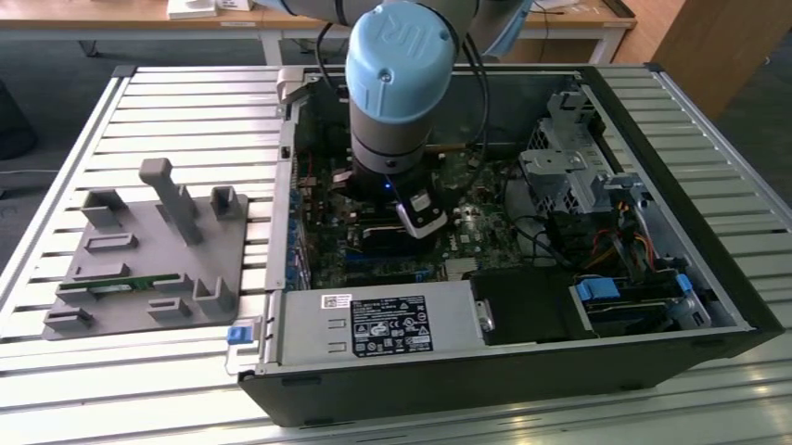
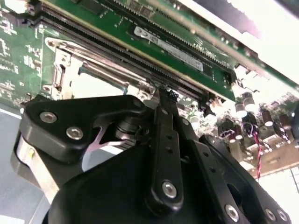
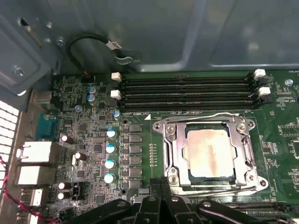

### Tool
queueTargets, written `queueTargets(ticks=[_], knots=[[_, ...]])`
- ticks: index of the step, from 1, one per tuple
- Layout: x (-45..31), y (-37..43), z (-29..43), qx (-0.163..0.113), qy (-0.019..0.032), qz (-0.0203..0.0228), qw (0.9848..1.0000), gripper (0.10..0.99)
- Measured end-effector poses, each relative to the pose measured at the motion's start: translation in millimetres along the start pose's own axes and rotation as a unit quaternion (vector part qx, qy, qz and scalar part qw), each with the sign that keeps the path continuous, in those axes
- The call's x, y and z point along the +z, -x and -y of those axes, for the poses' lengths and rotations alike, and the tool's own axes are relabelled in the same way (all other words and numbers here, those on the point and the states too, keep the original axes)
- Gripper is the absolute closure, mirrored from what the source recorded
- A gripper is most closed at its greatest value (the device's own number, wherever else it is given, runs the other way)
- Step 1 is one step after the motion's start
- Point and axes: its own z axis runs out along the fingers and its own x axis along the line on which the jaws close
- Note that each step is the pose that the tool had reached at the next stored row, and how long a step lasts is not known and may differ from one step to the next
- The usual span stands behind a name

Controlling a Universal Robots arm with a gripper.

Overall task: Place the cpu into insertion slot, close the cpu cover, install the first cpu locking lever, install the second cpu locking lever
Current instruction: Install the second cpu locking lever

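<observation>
A worktop (image 1: 111, 111) of pale slatted metal carries an open black computer case (image 1: 495, 371) lying on its side, with a grey fixture plate (image 1: 136, 250) of upright pegs and holders beside it toward the exterior view's left. Behind the worktop, wooden desks (image 1: 148, 23) stand on a dark floor. Inside the case lie the green motherboard (image 3: 93, 140), a silver power supply with a label (image 1: 384, 324), a drive cage (image 1: 569, 176) and a blue-tabbed bay (image 1: 606, 292) toward the exterior view's right.

The arm, with its blue cap (image 1: 396, 65), reaches straight down into the case, and the end effector (image 1: 415, 218) hangs low over the board. In the first wrist view the cpu (image 3: 210, 151), its silver-grey top smudged, sits in the insertion slot (image 3: 210, 182), and the cpu cover (image 3: 175, 149) lies closed flat around it, framing the chip through its window. A thin wire lever (image 3: 205, 116) runs along the socket edge next to the four black memory slots (image 3: 187, 91). The black fingers (image 3: 161, 200) of the end effector are drawn together with nothing between them, just beside the socket edge farthest from the memory slots. In the second wrist view the fingertip (image 2: 163, 100) stands close to the bright socket frame (image 2: 65, 60) and a seated memory module (image 2: 173, 44).
</observation>
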Motion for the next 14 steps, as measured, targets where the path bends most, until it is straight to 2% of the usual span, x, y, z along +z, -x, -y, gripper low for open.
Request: queueTargets(ticks=[7, 14], knots=[[-12.2, -0.3, -4.5, 0.0, -0.0002, 0.0, 1.0, 0.98], [-33.5, -0.6, -13.1, 0.001, -0.0002, 0.0003, 1.0, 0.98]])
